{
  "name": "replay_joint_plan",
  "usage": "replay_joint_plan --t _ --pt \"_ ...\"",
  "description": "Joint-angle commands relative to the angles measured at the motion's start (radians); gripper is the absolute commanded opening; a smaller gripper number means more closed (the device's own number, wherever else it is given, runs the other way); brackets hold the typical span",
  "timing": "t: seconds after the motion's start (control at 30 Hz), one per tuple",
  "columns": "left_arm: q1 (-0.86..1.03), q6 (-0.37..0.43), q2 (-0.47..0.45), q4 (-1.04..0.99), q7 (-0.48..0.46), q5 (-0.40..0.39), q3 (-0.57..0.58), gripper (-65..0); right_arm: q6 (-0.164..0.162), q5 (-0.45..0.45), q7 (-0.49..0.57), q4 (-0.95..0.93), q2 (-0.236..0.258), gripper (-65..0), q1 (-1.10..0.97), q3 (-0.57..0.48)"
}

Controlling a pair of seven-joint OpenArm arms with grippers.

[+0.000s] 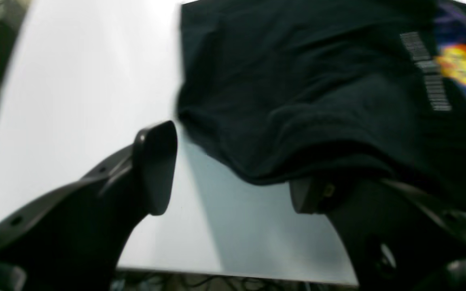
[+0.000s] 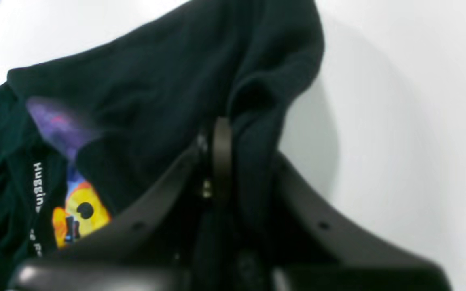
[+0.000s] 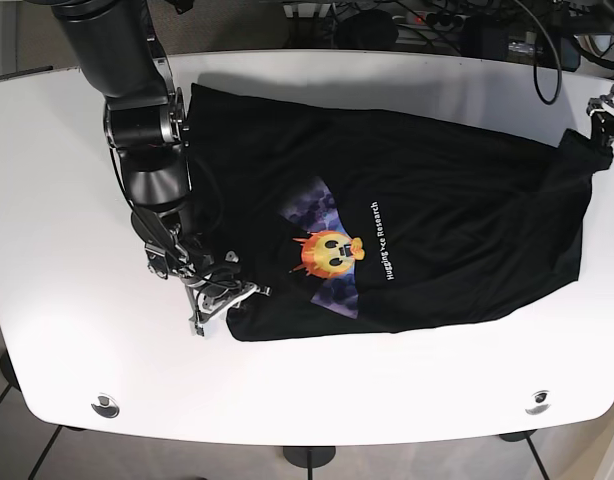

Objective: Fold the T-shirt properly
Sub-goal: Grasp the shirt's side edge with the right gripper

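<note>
Pinching a bunched corner of the black T-shirt [image 3: 417, 230] at its near-left edge, the right gripper [image 3: 224, 296] has its jaws clamped on cloth; I'd worry that thin hold slips or drags the whole shirt across the white table [image 3: 67, 330]. Printed beside the yellow cartoon face [image 3: 330, 252], mid-shirt, white lettering reads "Hugging Face Research". Over by the shirt's far-right edge, the left gripper [image 1: 233, 178] stands spread apart, fabric draped over one finger, liable to snag.
</note>
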Motion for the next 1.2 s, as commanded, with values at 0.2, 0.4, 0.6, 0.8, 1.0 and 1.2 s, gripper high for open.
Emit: replay_joint_plan --t 0.2,0.4,0.6,0.8,1.0,1.2 --pt "-0.132 0.001 -0.022 -0.020 0.013 0.181 0.000 -10.3 0.007 0.013 -0.016 0.046 0.020 -63.1 0.014 0.007" --pt "-0.003 0.001 -0.015 0.011 0.105 0.009 -0.063 -11.7 -0.007 0.015 -0.212 0.445 0.094 -63.1 -0.188 0.091" --pt "0.147 0.001 -0.027 0.088 0.102 -0.198 -0.063 -12.5 -0.019 0.013 -0.316 0.695 0.147 -63.1 -0.351 0.127" --pt "0.247 0.001 -0.058 0.072 0.113 -0.157 0.023 -12.6 -0.019 0.013 -0.318 0.715 0.149 -63.1 -0.377 0.128" --pt "0.249 0.001 -0.133 0.078 0.084 0.021 0.074 -12.6 -0.019 0.018 -0.318 0.715 0.147 -63.1 -0.377 0.128" --pt "-0.040 0.001 -0.134 0.077 0.058 0.116 0.137 -12.6 -0.019 0.018 -0.318 0.715 0.140 -63.1 -0.377 0.128"
